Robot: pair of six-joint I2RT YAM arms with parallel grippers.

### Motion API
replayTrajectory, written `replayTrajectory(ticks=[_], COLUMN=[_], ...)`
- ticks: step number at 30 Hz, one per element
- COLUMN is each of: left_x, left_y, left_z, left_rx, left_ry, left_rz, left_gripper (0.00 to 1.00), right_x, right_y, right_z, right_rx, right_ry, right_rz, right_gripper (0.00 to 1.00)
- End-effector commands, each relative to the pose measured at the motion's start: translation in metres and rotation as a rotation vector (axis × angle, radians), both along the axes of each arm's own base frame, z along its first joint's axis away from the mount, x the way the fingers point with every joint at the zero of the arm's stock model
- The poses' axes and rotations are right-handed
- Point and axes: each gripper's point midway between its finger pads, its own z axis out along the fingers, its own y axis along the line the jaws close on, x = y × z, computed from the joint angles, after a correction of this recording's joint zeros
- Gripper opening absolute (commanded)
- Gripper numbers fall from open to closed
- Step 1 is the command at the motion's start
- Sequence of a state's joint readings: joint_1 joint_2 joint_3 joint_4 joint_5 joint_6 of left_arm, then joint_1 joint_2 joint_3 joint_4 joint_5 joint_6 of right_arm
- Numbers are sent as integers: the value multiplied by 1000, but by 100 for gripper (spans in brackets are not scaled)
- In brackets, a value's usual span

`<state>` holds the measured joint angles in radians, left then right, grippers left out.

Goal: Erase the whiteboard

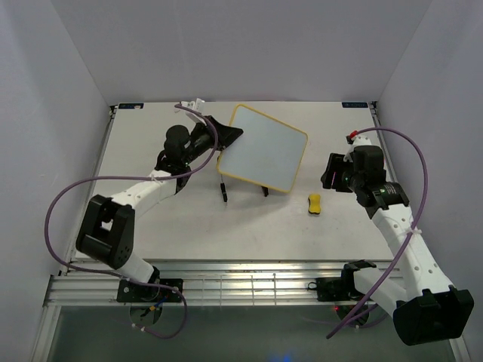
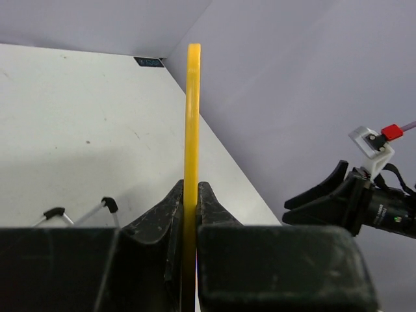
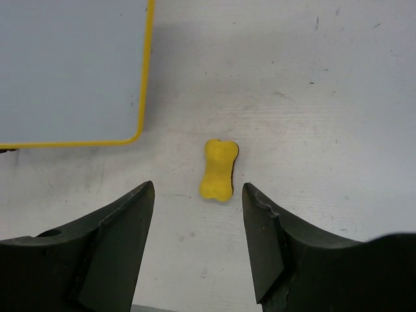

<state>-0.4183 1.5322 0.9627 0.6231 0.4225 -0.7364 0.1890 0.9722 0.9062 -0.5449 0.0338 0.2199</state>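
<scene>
Now, on the pale worktop [image 1: 151,219], the yellow-framed white whiteboard [image 1: 263,147] stands edge-pinched in my left fingers [image 1: 229,136], my right fingers [image 1: 332,172] spread over the small yellow bone-shaped eraser [image 3: 218,170], which I should probably lower onto and grip.

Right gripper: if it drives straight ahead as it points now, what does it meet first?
Probably the yellow eraser, lying on the table ahead of the open right gripper; depth is unclear.
</scene>
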Motion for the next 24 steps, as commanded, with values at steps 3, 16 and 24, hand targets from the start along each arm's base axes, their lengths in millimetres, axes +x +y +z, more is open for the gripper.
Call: replayTrajectory(ticks=[3, 16, 24], left_x=[19, 54, 49], left_y=[6, 22, 25], left_z=[73, 28, 9], left_rx=[-89, -83, -65], left_ry=[-290, -272, -264], left_rz=[-38, -102, -132], left_gripper=[0, 0, 0], right_x=[-3, -4, -2], right_y=[8, 15, 19], right_z=[6, 7, 5], right_rx=[29, 46, 57], right_ry=[-26, -40, -34], right_rz=[54, 91, 110], right_gripper=[63, 63, 63])
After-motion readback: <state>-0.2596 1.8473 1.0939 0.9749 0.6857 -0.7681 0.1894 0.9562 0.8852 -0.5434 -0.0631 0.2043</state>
